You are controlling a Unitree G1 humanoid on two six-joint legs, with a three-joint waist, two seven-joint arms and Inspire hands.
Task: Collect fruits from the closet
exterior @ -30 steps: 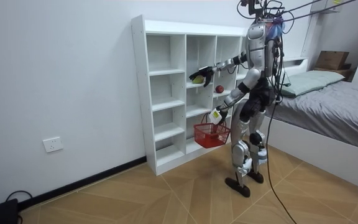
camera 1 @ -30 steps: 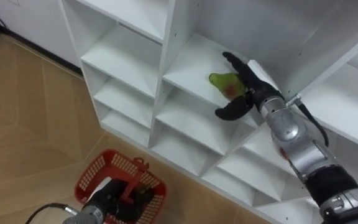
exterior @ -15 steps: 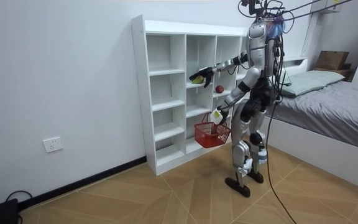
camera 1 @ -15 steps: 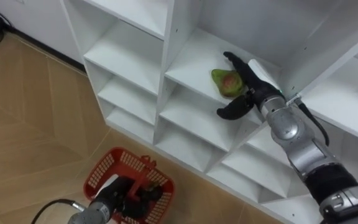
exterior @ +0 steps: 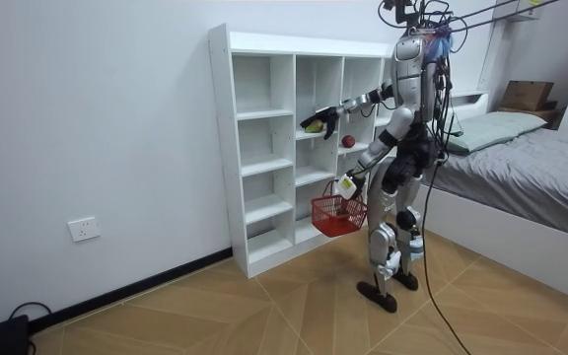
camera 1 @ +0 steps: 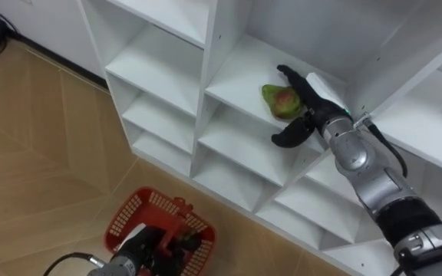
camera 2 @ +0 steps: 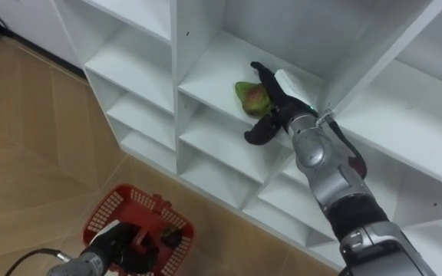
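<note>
Left eye view: right hand (camera 1: 311,111) open, cupping green-red fruit (camera 1: 278,101) at the front edge of the shelf (camera 1: 236,77), thumb unclosed, so dragging may roll it off, missing the red basket (camera 1: 125,218) gripped by left hand (camera 1: 140,247).

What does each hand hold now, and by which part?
The left hand holds the red basket by its handle. The right hand is open beside the green fruit, holding nothing.
</note>
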